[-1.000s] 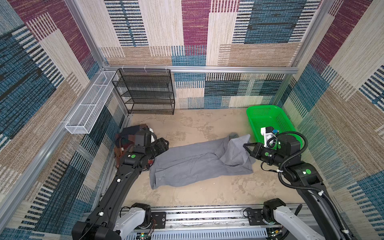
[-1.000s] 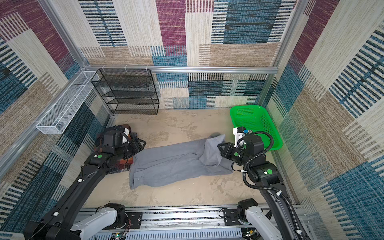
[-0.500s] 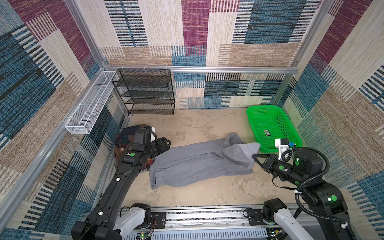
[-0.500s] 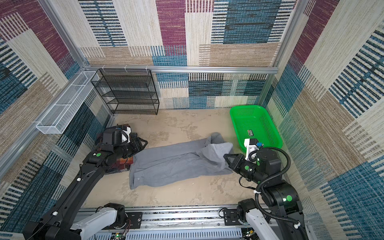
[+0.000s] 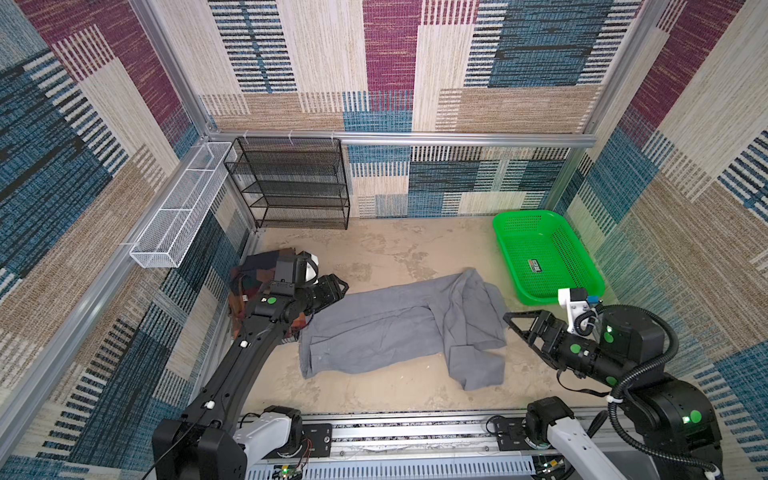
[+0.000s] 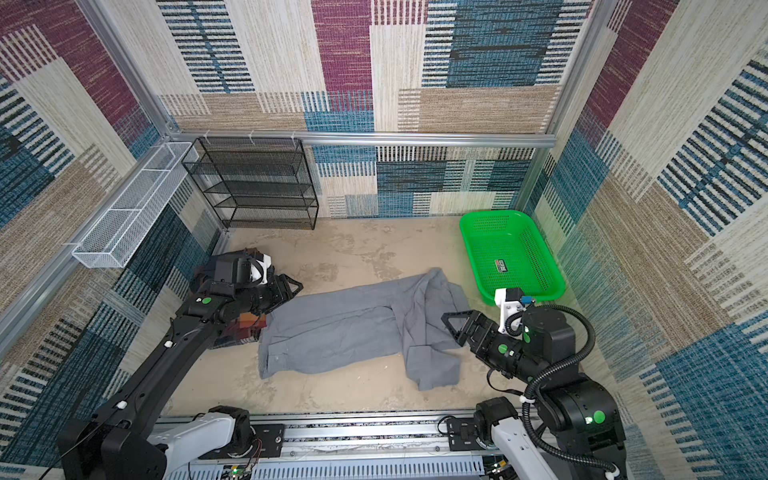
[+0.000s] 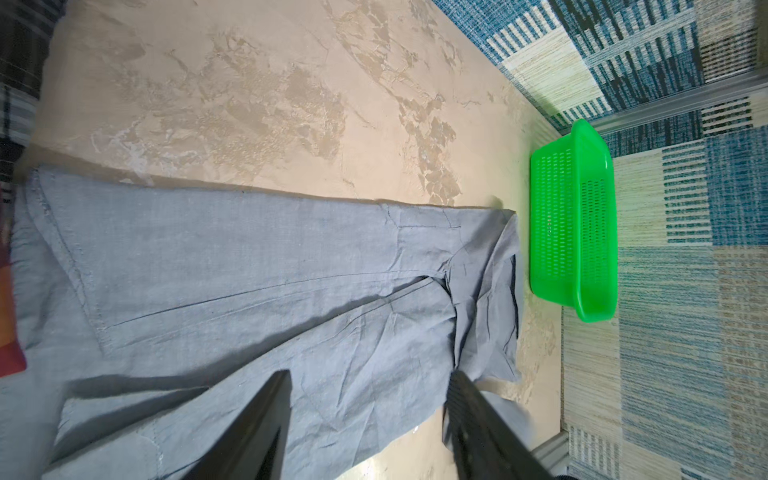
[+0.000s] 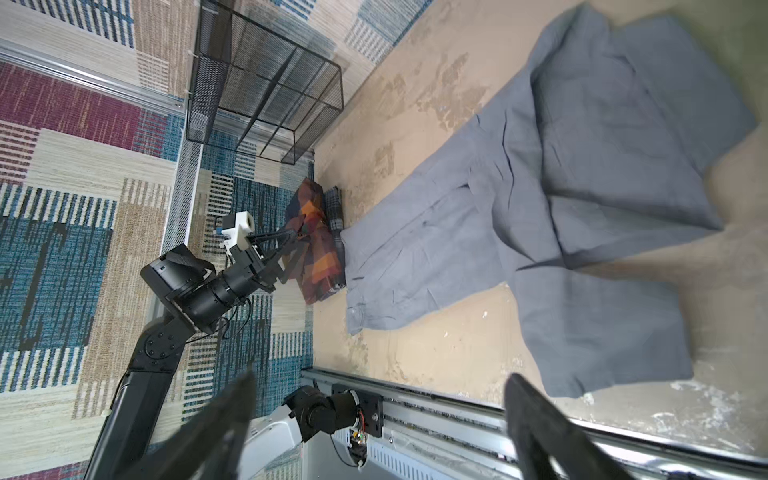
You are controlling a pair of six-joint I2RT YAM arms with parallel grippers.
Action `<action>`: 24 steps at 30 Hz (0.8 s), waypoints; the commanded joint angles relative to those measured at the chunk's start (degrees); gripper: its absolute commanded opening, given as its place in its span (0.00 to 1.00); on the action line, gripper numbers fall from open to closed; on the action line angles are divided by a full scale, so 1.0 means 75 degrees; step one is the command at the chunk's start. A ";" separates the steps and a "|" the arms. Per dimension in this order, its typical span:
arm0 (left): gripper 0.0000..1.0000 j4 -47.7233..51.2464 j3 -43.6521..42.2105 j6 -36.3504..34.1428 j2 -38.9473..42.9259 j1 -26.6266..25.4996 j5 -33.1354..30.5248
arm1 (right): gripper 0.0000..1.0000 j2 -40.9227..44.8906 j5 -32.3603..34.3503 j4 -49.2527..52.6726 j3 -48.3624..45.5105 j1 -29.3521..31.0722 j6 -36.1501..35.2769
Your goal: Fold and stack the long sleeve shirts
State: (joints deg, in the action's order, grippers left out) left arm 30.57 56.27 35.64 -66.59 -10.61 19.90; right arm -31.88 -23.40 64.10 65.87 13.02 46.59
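Three shirts, one gray and two plaid, lie on the beige tabletop (image 5: 374, 257) in both top views. The plain gray cloth button-up shirt (image 5: 374, 332) (image 6: 332, 328) stretches flat across the middle from 9 toward 3 o'clock. Its 3 o'clock end is rumpled, and one flap reaches toward 5 o'clock. The plaid shirt in orange, brown and navy blocks (image 5: 245, 286) sits in a compact bundle at 9 o'clock, touching the gray shirt's end and partly hidden under your left arm.

Your left gripper (image 5: 337, 287) hangs at that 9 o'clock end, jaws apart and empty. Your right gripper (image 5: 513, 322) sits just beside the rumpled end at 4 o'clock, jaws spread wide and clear of the cloth. The green plastic mesh basket (image 5: 505, 237) stands at 2 o'clock, and the black wire shelf rack (image 5: 291, 183) at 11 o'clock.

In your left wrist view, the left gripper (image 7: 370, 374) shows both black fingers parted with nothing between them. The gray shirt (image 7: 249, 270) spreads beneath, running out to just beside the basket (image 7: 573, 228).

In your right wrist view, the right gripper (image 8: 380, 376) stands wide and empty. The gray shirt's flap (image 8: 602, 324) lies nearest it, and the plaid shirts lie beyond the gray shirt's far end.
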 commanded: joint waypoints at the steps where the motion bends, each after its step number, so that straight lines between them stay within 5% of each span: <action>1: 0.63 -0.0242 0.0135 -0.0207 -0.0221 -0.0043 0.0174 | 1.00 -0.0350 0.0298 -0.1044 -0.0312 0.0011 -0.0503; 6: 0.63 -0.0361 0.0179 -0.0269 -0.0741 -0.0232 0.0100 | 0.99 -0.1719 0.0149 -0.3374 -0.1503 0.0011 -0.0846; 12: 0.62 -0.0027 0.0476 -0.0416 -0.1584 -0.0655 -0.0307 | 0.92 -0.3903 0.1287 -0.5065 -0.1718 -0.0013 -0.1427; 16: 0.62 0.0152 0.0548 -0.0416 -0.2007 -0.0947 -0.0754 | 0.78 -0.5308 0.1610 -0.5933 -0.1679 -0.0140 -0.1716; 20: 0.61 0.0210 0.0622 -0.0405 -0.2381 -0.1169 -0.1081 | 0.74 -0.6842 0.1865 -0.6291 -0.1342 -0.0289 -0.1845; 24: 0.59 0.0260 0.0700 -0.0388 -0.2815 -0.1332 -0.1292 | 0.52 -0.8069 0.1530 -0.6749 -0.0978 -0.0471 -0.1788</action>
State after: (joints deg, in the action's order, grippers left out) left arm 31.44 60.95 34.26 -86.28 -20.12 12.82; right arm -88.58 -11.40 19.05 56.77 10.07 33.52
